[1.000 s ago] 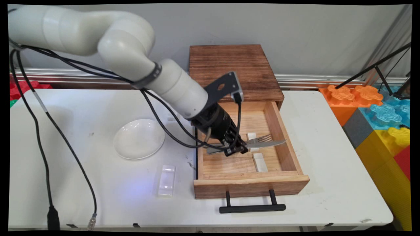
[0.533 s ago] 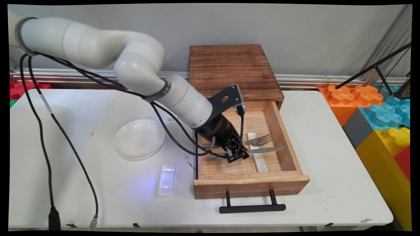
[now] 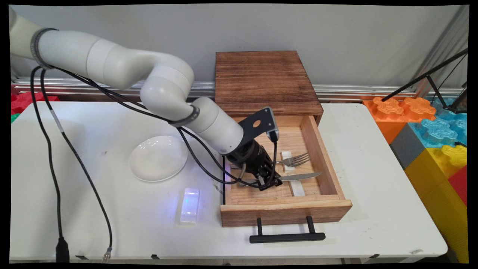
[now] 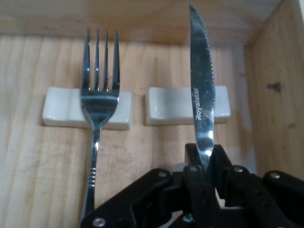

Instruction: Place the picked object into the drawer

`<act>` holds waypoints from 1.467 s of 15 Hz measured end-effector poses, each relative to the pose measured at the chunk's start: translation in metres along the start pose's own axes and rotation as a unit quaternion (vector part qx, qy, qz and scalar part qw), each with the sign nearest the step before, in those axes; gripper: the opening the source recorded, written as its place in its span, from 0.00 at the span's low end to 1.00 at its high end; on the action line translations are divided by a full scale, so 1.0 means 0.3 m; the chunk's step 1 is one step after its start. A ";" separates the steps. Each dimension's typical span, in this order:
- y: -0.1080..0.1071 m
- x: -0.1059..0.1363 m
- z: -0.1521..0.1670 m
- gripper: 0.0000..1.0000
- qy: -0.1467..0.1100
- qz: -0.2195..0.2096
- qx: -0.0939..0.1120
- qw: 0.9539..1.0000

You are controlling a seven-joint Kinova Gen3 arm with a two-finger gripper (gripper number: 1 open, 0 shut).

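Note:
My gripper (image 3: 269, 181) is inside the open wooden drawer (image 3: 285, 211), shut on the handle of a serrated steel knife (image 3: 302, 176). The blade points toward the drawer's right wall. In the hand view the gripper (image 4: 205, 160) pinches the knife (image 4: 202, 90), whose blade runs over a small white rest (image 4: 166, 105). I cannot tell whether blade and rest touch. Beside it a steel fork (image 4: 99, 102) lies on the drawer floor, its neck across a second white rest (image 4: 59, 110). In the main view the fork (image 3: 297, 159) is just behind the knife.
The drawer sticks out from a dark wooden box (image 3: 263, 80) and has a black bar handle (image 3: 286, 236) at its front. Left of it on the white table are a white plate (image 3: 158, 158) and another white rest (image 3: 189, 205). Coloured foam blocks (image 3: 437, 138) stand at the right.
The gripper has carried the knife almost straight down, to over the nearer rest. The fork has stayed put.

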 end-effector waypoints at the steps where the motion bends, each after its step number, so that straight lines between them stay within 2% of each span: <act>1: -0.001 -0.005 0.007 0.00 0.000 0.000 0.000 1.000; 9: -0.022 -0.042 0.066 0.00 -0.003 -0.001 -0.003 1.000; 17: -0.030 -0.057 0.075 0.00 -0.006 -0.004 -0.014 1.000; 18: -0.031 -0.058 0.074 1.00 -0.007 -0.004 -0.016 1.000; 22: -0.035 -0.065 0.068 1.00 -0.010 -0.003 -0.021 1.000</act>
